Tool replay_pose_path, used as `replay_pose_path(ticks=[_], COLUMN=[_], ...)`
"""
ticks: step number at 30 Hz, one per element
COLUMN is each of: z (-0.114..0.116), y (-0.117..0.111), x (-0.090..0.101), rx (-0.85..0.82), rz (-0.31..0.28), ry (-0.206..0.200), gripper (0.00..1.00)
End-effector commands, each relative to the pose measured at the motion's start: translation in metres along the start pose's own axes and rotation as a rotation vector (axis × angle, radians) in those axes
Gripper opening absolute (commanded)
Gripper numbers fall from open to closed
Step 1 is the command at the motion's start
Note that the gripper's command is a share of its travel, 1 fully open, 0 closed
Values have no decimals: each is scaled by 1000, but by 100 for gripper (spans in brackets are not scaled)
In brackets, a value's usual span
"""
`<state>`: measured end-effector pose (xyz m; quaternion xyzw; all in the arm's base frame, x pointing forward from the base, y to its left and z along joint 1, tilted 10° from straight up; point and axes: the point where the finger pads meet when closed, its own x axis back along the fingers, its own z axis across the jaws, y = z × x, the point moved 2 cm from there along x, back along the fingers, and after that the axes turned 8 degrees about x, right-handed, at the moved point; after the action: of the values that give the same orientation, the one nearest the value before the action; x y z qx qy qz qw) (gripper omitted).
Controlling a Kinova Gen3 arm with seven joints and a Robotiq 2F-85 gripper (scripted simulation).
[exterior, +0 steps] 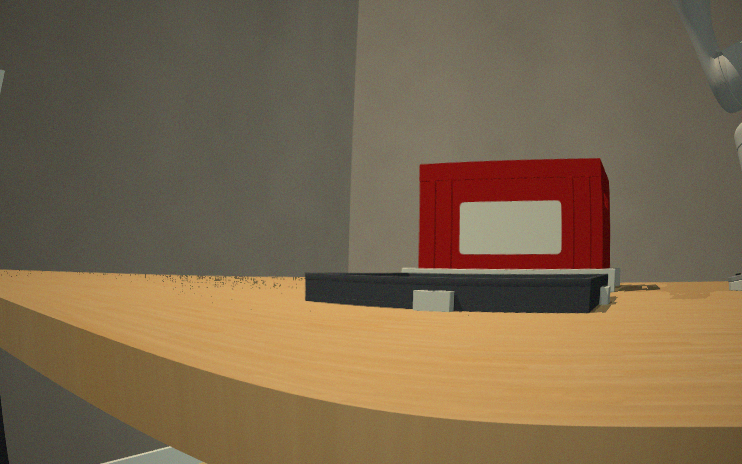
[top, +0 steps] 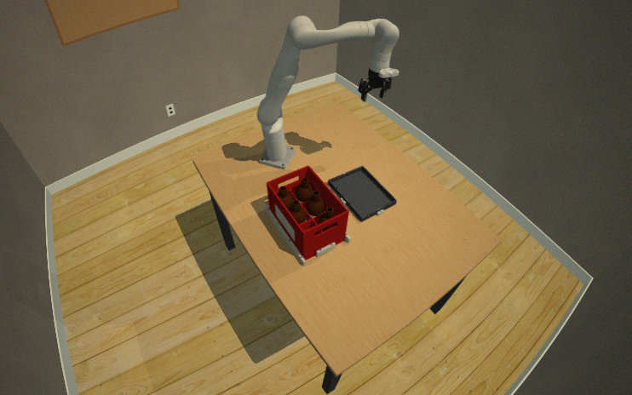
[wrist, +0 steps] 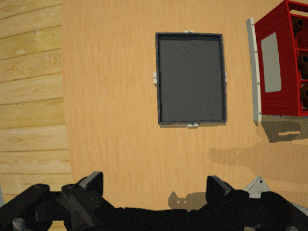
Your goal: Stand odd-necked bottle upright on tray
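Bottles: five bottles (top: 316,204) (wrist: 303,61), brown, round-shouldered, with short narrow necks and dark openings; all upright in the crate (top: 312,244) (exterior: 508,188) (wrist: 287,59).
Odd neck: not distinguishable at this scale.
Empty cell: near the crate's 6 o'clock end, top view.
Handling: probably stiff and moderately heavy; if glass, smooth, somewhat slippery and breakable.
Grasp site: the neck below the opening, squarely from above; the shoulders look too broad and too close to the crate walls. A straight lift should spare the dividers and avoid tilting the crate.
Fingers: spread, with nothing between the fingers (top: 373,96); high above the counter (top: 396,279) (exterior: 328,350) (wrist: 110,99), toward 1 o'clock from the crate, top view.
Tray: bare, dark, shallow tray (top: 362,193) (exterior: 372,290) (wrist: 191,79), at the crate's 2 o'clock, top view.
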<state>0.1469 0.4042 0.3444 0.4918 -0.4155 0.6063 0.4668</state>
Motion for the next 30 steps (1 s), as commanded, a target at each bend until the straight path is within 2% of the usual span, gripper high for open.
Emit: replay_pose_path(ticks=[1, 7, 10, 17, 19, 21, 30], z=[0, 5, 17, 69, 69, 95, 175], y=[0, -7, -25, -81, -81, -101, -147], x=[1, -2, -7, -28, -28, -38, -63], rx=[0, -10, -36, -131, -131, -173, -292], rz=[1, 1, 0, -3, -3, -3, 0], ry=[-2, -3, -6, -18, -18, -23, -35], gripper=[100, 100, 100, 100, 100, 100, 100])
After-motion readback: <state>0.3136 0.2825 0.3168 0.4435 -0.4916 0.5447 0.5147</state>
